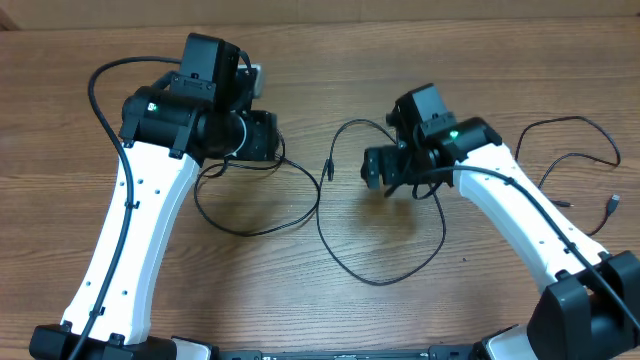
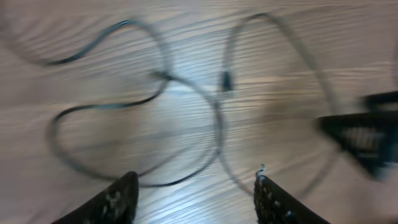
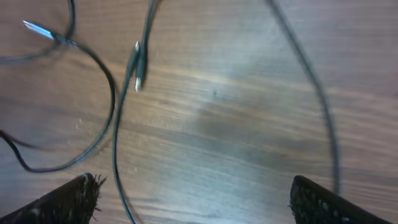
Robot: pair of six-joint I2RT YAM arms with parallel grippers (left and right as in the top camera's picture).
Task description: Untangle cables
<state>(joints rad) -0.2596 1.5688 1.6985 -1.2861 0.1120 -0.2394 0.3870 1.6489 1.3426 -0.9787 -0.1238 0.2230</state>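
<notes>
The cables (image 1: 376,283) are lying in loose loops on the wooden table (image 1: 300,320) between the two arms, with another strand trailing near the right edge. The left gripper (image 2: 196,198) is hovering with jaws apart, gripping nothing; the right gripper (image 3: 196,202) is gaping wide, also empty.

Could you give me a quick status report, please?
Left gripper open, empty. Right gripper open, empty. Cables on table, middle loops crossing. Nothing blocking.

Overhead view is sharp and evenly lit; wrist views are motion-blurred, with glare on the table (image 2: 186,112)
</notes>
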